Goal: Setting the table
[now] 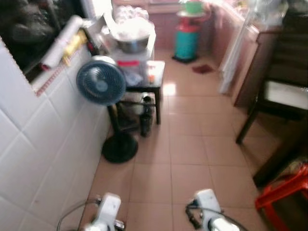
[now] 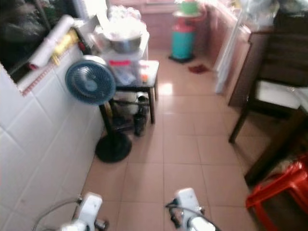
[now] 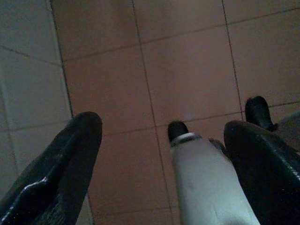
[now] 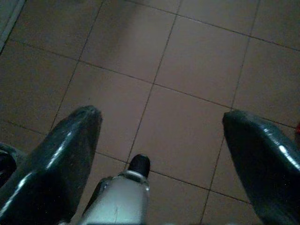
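My left arm (image 1: 108, 211) and right arm (image 1: 209, 207) hang low at the bottom of the eye views, over the tiled floor. The left gripper (image 3: 161, 126) is open, with bare floor tiles between its fingers. The right gripper (image 4: 161, 117) is open too and holds nothing. A steel bowl (image 1: 132, 43) sits on top of white containers on a small black side table (image 1: 156, 84) ahead on the left. A dark wooden table leg (image 1: 279, 159) stands at the right edge. The picture is blurred.
A blue fan (image 1: 102, 82) on a black stand is against the white tiled wall (image 1: 38, 159) on the left. A dark chair (image 1: 284, 96) and a red plastic stool (image 1: 286, 192) are on the right. A teal gas cylinder (image 1: 186, 41) stands far ahead.
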### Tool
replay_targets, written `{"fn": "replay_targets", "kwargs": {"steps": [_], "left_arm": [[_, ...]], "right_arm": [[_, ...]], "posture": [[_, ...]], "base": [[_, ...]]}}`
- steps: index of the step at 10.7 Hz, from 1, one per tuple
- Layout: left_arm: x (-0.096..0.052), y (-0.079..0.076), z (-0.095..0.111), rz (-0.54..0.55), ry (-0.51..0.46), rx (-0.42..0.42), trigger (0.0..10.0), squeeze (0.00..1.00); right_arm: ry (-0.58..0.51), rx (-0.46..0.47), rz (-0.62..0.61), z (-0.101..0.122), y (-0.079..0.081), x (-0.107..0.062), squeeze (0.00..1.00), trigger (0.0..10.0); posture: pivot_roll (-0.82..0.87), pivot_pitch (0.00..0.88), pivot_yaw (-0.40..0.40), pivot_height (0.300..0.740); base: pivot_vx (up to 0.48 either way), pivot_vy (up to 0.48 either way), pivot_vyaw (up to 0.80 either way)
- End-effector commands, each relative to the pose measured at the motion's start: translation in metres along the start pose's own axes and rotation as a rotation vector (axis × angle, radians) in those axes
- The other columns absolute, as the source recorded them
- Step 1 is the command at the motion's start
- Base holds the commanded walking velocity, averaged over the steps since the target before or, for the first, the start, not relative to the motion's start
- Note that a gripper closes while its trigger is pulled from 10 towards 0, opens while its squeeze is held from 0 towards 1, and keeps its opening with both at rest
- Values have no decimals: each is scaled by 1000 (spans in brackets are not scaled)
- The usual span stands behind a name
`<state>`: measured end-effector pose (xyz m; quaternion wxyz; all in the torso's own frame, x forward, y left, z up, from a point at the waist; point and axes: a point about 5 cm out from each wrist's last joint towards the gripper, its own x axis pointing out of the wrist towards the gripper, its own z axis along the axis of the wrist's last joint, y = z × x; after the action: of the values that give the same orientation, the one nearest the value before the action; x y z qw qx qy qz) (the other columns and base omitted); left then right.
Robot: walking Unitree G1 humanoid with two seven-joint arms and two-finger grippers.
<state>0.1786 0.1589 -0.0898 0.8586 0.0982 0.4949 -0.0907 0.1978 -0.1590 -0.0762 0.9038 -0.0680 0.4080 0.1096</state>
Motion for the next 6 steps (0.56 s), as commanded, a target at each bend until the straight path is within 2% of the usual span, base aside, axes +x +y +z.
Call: {"fn": "replay_targets", "kwargs": {"steps": [1,3,4,6], "left_arm": [[-1,11,-4,39,20,10,10000,0],[-1,11,-4,48,22,5,10000,0],[-1,11,-4,48,17,-37,10000,0],[0,14,6,48,-14,-120,10000,0]], "right_arm": [[12,7,24,-3,12,1,0,10000],[14,8,28,-4,16,1,0,10000],[16,44,10,-1,16,3,0,10000],[4,73,-38,3,5,2,0,10000]], "posture": [[19,0,26,740],[19,0,28,740],[24,0,26,740],[37,0,20,740]], "base": [[0,0,0],[0,0,0],[0,0,0],[0,0,0]]}}
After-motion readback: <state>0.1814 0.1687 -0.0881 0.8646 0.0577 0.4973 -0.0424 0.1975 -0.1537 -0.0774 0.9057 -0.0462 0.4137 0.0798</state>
